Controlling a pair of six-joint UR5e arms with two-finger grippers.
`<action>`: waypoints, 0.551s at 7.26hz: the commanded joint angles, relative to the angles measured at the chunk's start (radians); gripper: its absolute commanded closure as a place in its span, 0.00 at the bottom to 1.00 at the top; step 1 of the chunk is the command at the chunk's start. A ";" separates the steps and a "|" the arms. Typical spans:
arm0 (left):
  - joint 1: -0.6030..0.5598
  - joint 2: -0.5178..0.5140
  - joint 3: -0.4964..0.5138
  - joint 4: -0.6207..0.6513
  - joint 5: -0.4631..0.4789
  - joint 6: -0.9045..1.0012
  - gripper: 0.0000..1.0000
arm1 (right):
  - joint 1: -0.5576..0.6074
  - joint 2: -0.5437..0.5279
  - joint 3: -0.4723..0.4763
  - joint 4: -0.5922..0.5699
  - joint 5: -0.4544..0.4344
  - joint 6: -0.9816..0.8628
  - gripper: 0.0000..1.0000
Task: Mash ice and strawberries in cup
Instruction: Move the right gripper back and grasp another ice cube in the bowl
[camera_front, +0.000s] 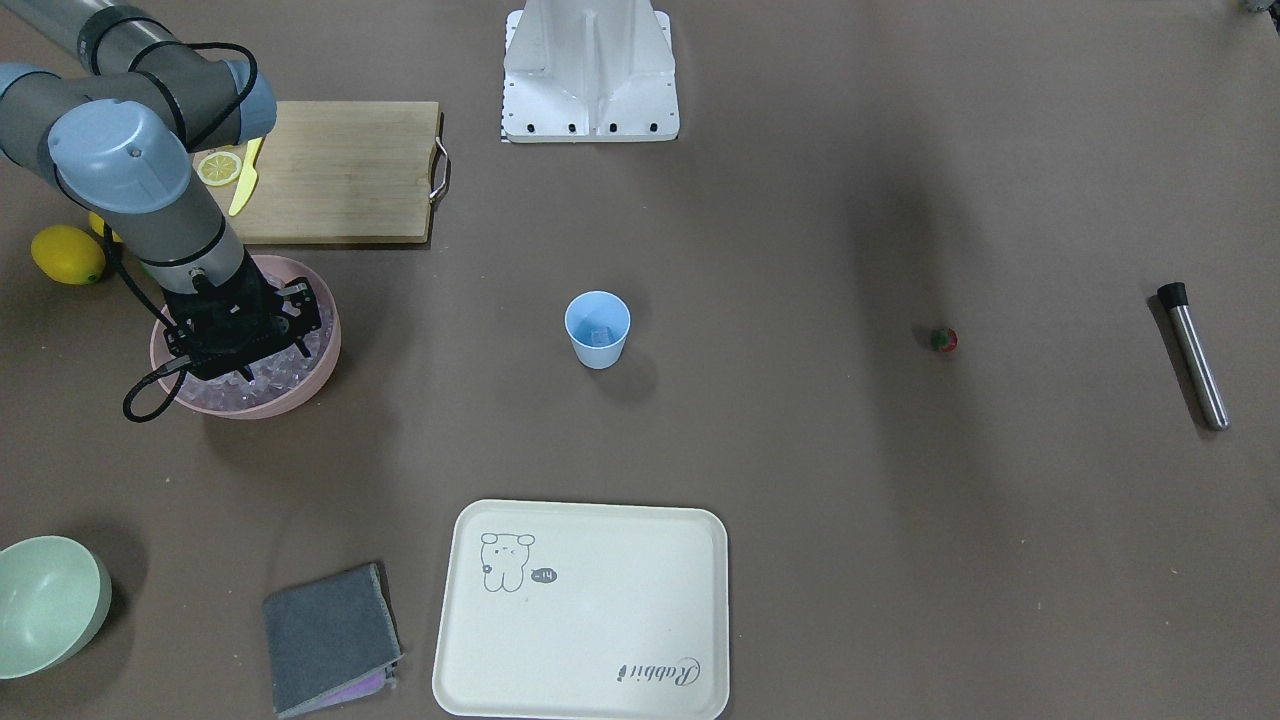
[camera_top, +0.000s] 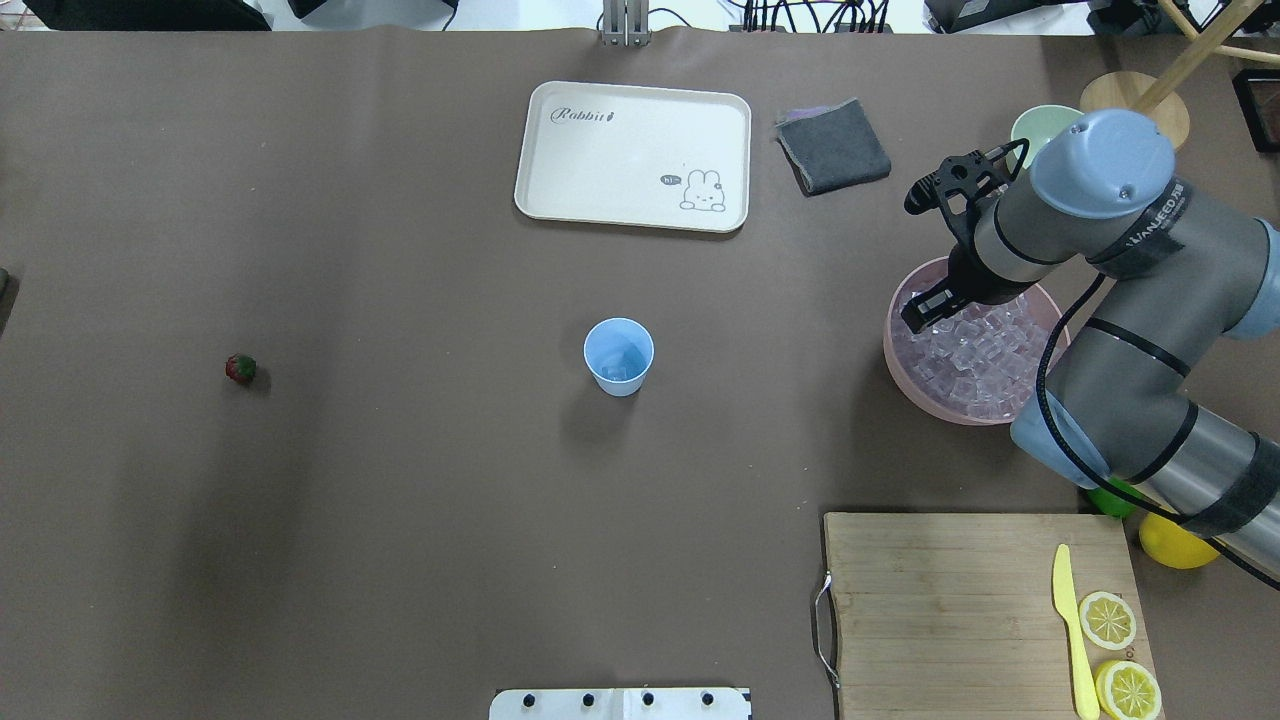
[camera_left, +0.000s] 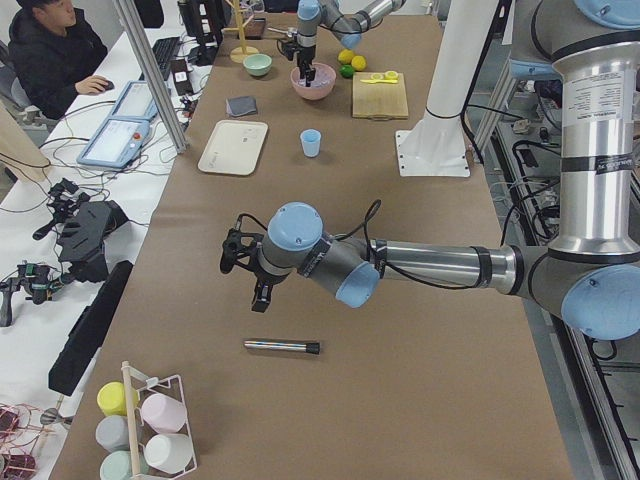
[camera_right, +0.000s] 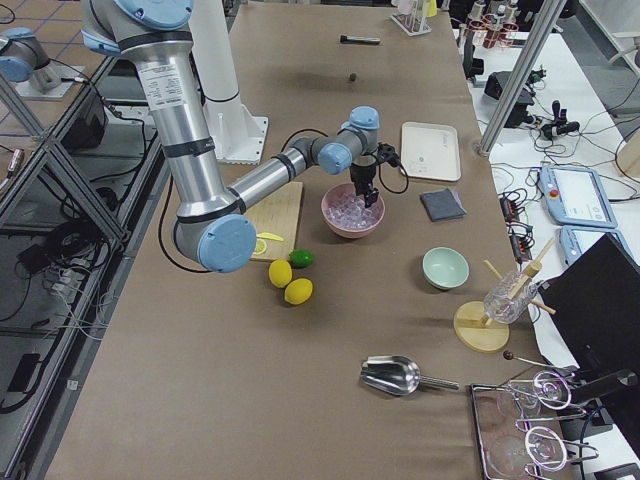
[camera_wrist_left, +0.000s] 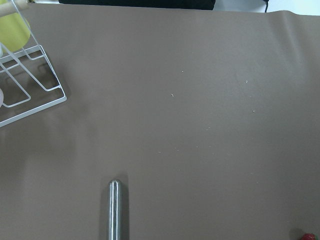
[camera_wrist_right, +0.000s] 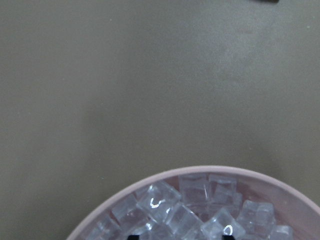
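Now, from the front, my right claw (camera_front: 272, 362) hangs spread at the ice (camera_front: 280, 387) in the pink bowl (camera_front: 330, 335), I think to take a cube. The cup (camera_front: 597, 328), mid-surface, seems to hold some ice. Overhead, the strawberry (camera_top: 240, 369) lies well apart from it. From the left side, I can tell my left claw (camera_left: 260, 297) is spread.

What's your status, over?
Right claw in pink bowl of clear ice cubes, grip open. Left claw near steel rod. Small red strawberry far from light-blue plastic cup; nothing between.

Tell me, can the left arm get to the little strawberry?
Probably yes. The strawberry sits alone on open table, and the left arm hangs close by, its wrist camera catching the berry's edge.
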 joint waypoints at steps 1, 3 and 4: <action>-0.002 0.000 -0.001 -0.002 -0.001 0.001 0.01 | -0.002 -0.014 0.002 0.000 0.002 -0.003 0.42; -0.002 0.002 0.000 -0.002 -0.001 0.001 0.01 | -0.002 -0.016 0.028 -0.013 0.005 0.004 0.61; -0.002 0.002 -0.001 -0.002 -0.001 0.001 0.01 | -0.002 -0.017 0.027 -0.012 0.005 0.004 0.66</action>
